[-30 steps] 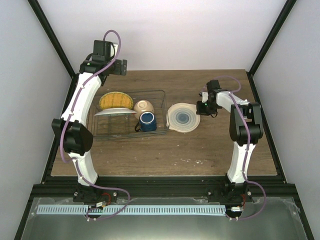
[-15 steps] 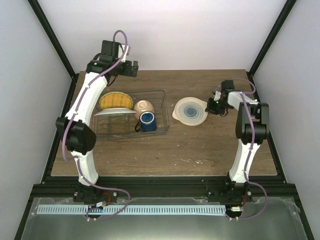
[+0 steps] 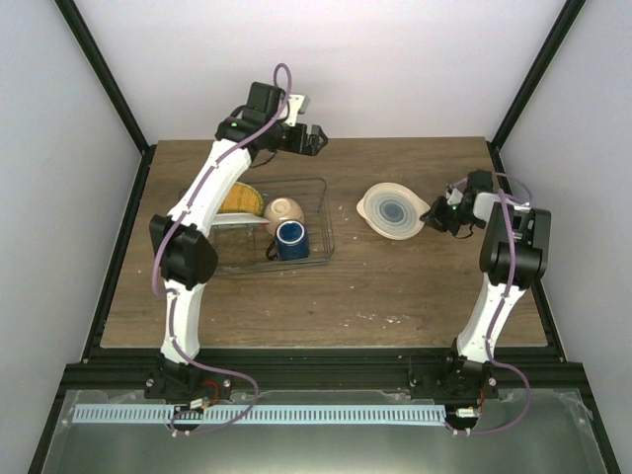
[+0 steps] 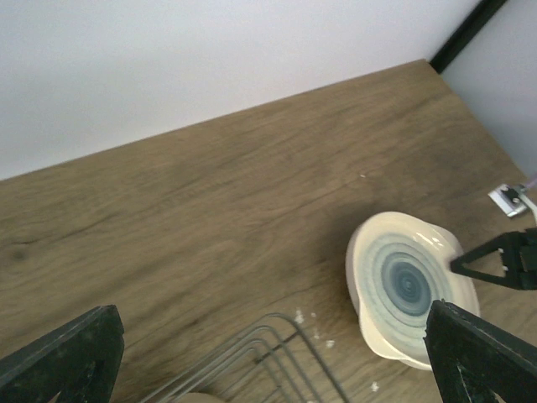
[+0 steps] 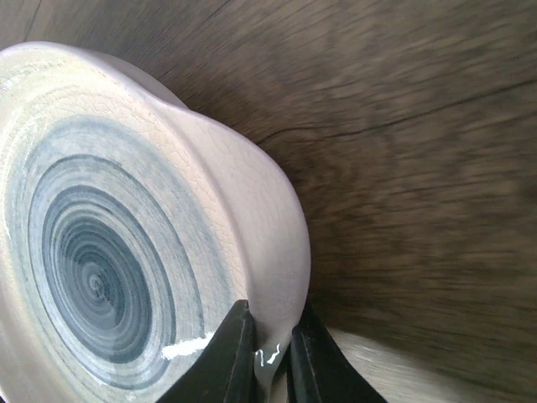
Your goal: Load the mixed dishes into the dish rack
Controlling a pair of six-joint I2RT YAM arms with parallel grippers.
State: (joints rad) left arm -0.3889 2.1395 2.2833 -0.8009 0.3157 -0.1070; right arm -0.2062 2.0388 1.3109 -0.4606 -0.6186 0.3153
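Grip status: right gripper (image 5: 270, 336) is clamped on the right-hand rim of a cream dish with blue-grey rings (image 3: 393, 211), one dark finger on the inner face and one on the outer face. The dish has a wavy rim and sits over the wooden table (image 3: 395, 296), right of the dish rack (image 3: 329, 227) and apart from it. Whether its underside rests on the wood cannot be told.

Left gripper (image 3: 311, 140) stands wide, holding nothing, and hovers over the far edge of the table, beyond the rack's far right corner.

Rack contents: a yellow-orange grid-patterned plate (image 3: 240, 200) stands on edge at the far left, partly hidden by the left arm. A small cream bowl (image 3: 283, 210) lies just right of it, and a dark blue mug (image 3: 290, 240) sits just near of the bowl.
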